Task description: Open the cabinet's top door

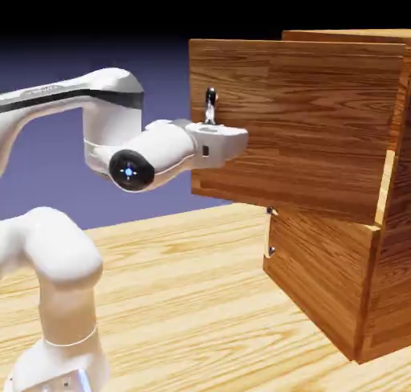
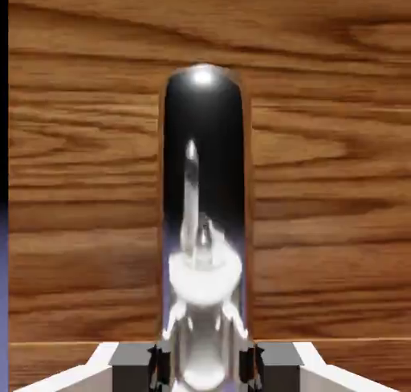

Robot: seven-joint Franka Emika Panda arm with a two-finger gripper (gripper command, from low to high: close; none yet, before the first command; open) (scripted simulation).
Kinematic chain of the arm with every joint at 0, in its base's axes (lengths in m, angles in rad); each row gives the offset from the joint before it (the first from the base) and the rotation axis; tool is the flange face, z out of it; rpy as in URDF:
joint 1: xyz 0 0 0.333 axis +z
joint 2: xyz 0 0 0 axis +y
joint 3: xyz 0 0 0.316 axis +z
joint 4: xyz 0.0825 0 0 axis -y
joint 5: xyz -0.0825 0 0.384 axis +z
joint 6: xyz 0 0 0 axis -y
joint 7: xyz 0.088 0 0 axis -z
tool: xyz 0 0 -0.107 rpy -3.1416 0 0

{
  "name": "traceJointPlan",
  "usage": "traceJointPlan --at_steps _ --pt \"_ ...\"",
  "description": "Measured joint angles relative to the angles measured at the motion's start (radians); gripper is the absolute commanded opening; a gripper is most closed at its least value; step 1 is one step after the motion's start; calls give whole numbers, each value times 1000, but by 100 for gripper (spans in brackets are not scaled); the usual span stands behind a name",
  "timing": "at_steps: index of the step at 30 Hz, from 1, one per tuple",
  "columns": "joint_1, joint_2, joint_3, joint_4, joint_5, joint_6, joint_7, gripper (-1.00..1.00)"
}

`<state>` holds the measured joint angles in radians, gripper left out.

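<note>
In front of the cabinet's swung-out top door [image 1: 309, 133], the Franka gripper [image 2: 204, 370] pinches the door's shiny metal bar handle [image 2: 204, 181] between its fingertips.

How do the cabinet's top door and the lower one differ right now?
The top door is swung open, while the lower door is shut. The top door is the larger panel; the lower door is smaller. Both are reddish-brown grained wood with a metal handle.
</note>
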<state>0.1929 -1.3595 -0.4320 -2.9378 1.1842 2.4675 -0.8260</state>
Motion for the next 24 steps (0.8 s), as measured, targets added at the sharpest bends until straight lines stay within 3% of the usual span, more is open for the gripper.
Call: traceJointPlan --at_steps 11,24 --pt "-67 35 -356 161 -379 -479 59 -100" --pt "237 137 -722 611 -645 -989 83 -100"
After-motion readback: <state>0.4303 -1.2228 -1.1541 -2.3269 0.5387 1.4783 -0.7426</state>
